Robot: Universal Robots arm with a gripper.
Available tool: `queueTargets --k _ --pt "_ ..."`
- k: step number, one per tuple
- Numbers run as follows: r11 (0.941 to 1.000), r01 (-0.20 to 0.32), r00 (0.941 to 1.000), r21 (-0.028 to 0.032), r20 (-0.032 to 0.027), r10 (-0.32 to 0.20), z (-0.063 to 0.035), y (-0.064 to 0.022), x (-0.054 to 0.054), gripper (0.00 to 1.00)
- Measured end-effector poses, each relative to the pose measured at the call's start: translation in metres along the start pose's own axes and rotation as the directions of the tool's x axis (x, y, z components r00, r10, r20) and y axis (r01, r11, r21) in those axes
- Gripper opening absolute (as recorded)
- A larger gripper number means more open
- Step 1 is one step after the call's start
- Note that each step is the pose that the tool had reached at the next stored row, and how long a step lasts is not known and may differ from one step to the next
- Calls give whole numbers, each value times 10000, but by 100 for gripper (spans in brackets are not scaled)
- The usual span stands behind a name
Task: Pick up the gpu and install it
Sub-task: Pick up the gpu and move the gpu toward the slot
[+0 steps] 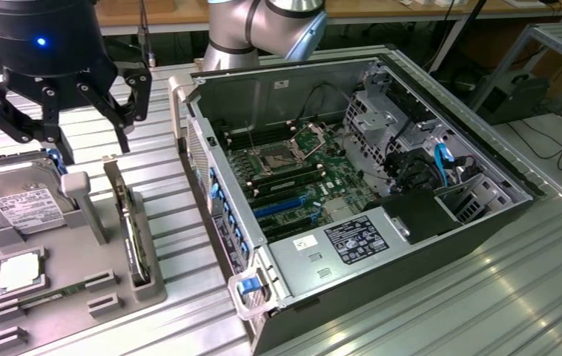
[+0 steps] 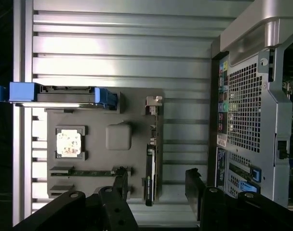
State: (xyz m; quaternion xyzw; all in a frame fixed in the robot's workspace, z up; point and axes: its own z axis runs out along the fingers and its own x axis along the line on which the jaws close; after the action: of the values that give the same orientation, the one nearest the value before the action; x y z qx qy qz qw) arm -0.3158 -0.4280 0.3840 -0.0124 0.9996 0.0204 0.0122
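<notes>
over the grey tray (image 1: 68, 252) on the exterior view's left, the gripper (image 1: 91, 147) hangs with its fingers spread wide, gripping nothing. the gpu (image 1: 130, 230) stands on edge in the tray's slot just below, beside the open computer case (image 1: 360, 185).

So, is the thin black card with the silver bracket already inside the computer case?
No, the card stands on edge in the grey plastic tray beside the case.
</notes>
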Motion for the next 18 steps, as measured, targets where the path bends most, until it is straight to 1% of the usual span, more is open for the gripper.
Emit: queueTargets --k 18 --pt "10000 31 10000 -1 -1 -31 86 -15 3 60"
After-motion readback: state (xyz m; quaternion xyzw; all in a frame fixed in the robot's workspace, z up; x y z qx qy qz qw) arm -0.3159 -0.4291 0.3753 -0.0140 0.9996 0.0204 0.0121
